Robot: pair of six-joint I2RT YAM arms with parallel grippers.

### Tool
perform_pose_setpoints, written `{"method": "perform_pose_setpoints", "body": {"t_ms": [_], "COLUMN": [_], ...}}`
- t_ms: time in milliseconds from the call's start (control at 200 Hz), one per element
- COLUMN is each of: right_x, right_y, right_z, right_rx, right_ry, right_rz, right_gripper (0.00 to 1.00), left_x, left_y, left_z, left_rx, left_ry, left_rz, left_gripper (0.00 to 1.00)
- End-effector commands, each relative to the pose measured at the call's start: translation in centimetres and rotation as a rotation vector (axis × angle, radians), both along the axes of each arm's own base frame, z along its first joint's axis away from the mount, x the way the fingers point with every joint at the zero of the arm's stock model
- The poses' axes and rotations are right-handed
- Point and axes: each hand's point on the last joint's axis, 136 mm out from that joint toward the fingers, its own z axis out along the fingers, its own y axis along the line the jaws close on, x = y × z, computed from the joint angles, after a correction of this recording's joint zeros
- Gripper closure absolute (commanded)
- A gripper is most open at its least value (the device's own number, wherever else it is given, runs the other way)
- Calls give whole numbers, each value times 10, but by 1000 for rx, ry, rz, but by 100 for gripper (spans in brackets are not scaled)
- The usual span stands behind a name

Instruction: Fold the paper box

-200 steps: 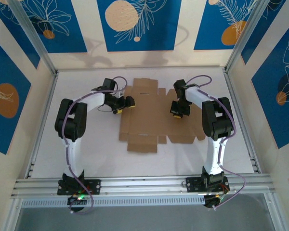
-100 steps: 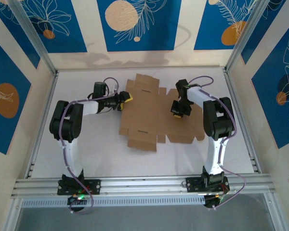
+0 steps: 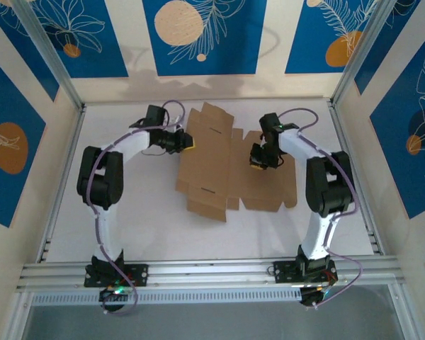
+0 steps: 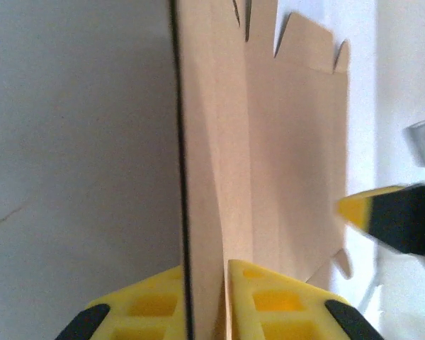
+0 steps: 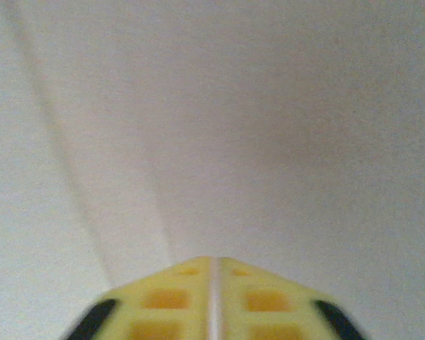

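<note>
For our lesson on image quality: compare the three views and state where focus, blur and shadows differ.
Top external: sharp, evenly lit, the paper box crisp, faint arm shadows on the back wall. Left wrist: the box's edge fairly clear, the left gripper soft at the bottom. Right wrist: hazy throughout, the right gripper out of focus before a featureless pale surface.

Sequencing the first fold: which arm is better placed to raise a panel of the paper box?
Left, probably: left claw pinches the paper box at its left edge; right claw is shut on nothing over the right side.
</note>
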Motion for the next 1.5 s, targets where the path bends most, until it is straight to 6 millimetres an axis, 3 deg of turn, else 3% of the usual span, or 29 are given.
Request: {"method": "perform_pose_setpoints", "body": {"t_ms": [0,170,290,435,540,735,915,995,1055,1245,1350,1495], "right_x": [15,32,44,48,43,22,0,-8,-11,-10,-7,2], "right_y": [18,32,17,7,-8,-29,-12,-1,4,-7,-16,-22], "right_z": [82,176,202,183,143,89,65,70,85,129,139,171], "right_rx": [107,228,204,245,179,79,189,279,341,388,390,512], "right_ry": [-206,-472,-510,-441,-354,-216,-101,-131,-202,-297,-264,-357], "right_rz": [25,88,47,-4,-46,-124,-88,-68,-57,-107,-164,-213], "right_gripper": [73,70,71,71,72,73,73,71,69,66,65,61], "left_x": [-21,-12,-6,-11,-10,22,34,36,36,46,56,65], "left_y": [5,2,-2,-23,-23,-7,-41,-52,-58,-65,-64,-71], "left_z": [35,64,70,57,52,79,102,101,98,100,116,149], "left_rx": [252,455,502,429,464,642,844,932,957,1076,1148,1273], "left_ry": [-128,-295,-341,-287,-287,-440,-757,-843,-881,-973,-1044,-1195], "left_rz": [-156,-235,-262,-294,-294,-236,-426,-518,-579,-638,-621,-620], "left_gripper": [83,82,86,90,94,100,100,100,100,100,100,100]}}
